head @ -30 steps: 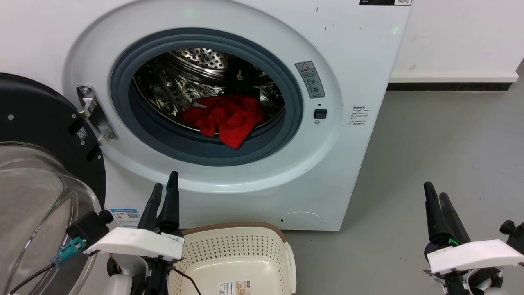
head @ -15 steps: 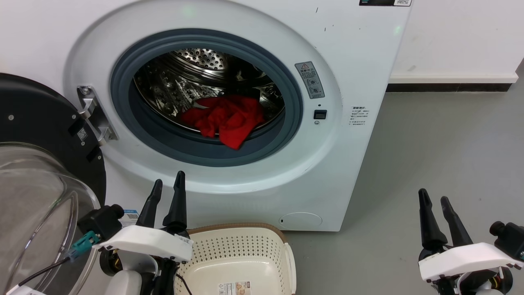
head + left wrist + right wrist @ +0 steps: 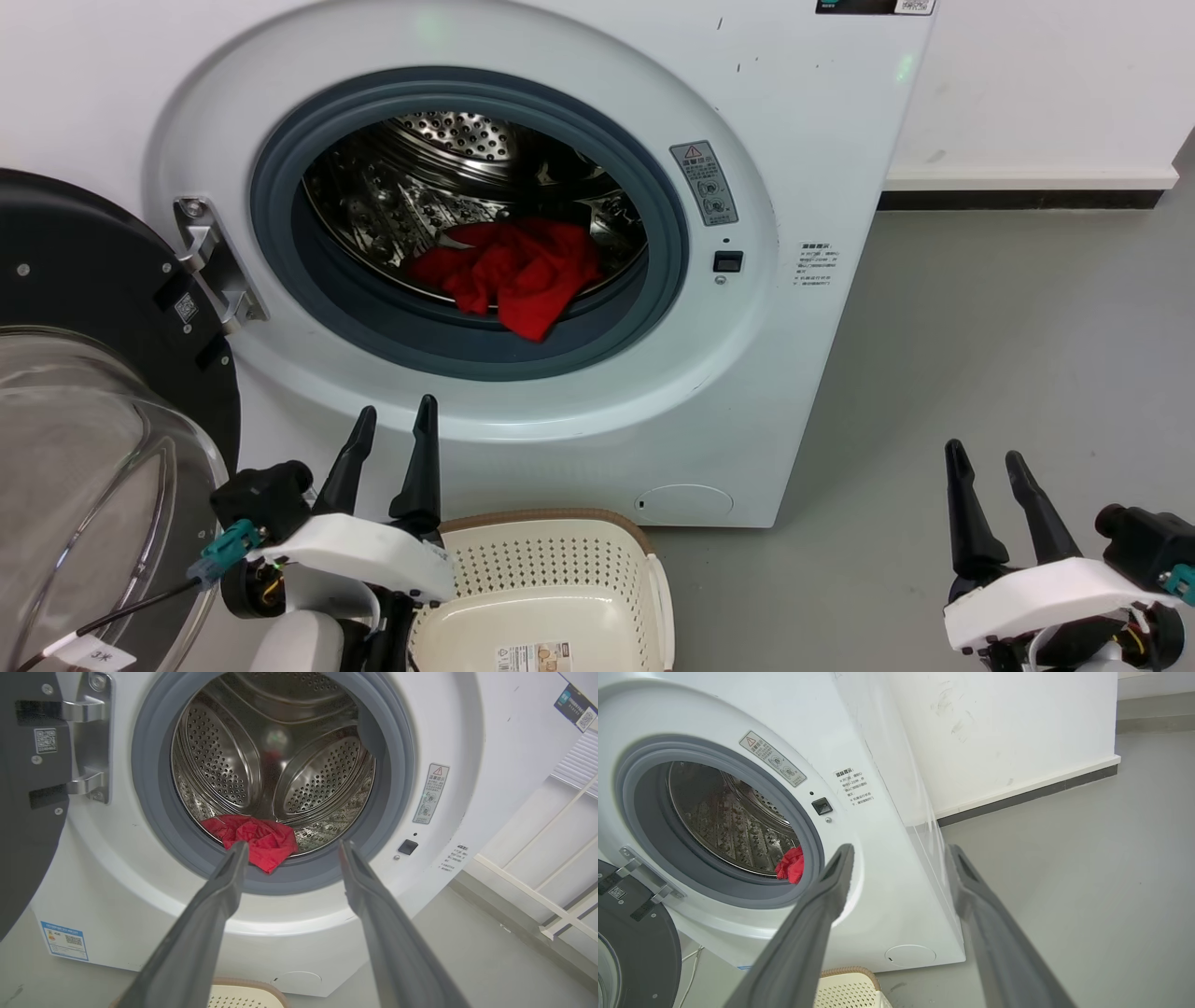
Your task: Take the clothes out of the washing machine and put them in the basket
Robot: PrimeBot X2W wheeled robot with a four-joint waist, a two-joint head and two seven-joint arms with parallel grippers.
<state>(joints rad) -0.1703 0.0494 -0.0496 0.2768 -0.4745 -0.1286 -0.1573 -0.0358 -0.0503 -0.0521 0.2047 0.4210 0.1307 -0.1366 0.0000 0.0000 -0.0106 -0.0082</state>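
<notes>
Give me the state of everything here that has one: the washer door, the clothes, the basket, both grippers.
door: open, swung to the robot's left.
clothes: bunched at the drum's front, one corner over the grey seal.
basket: upright on the floor before the washing machine, no clothes in its visible part.
left gripper: open, holding nothing.
right gripper: open, holding nothing.

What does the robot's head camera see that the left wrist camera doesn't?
Head camera's extras: the right gripper, the inside of the basket, the door's glass bowl. Left wrist camera's extras: a blue sticker and a white railing. Both: the red clothes in the washing machine, and the open left gripper.
</notes>
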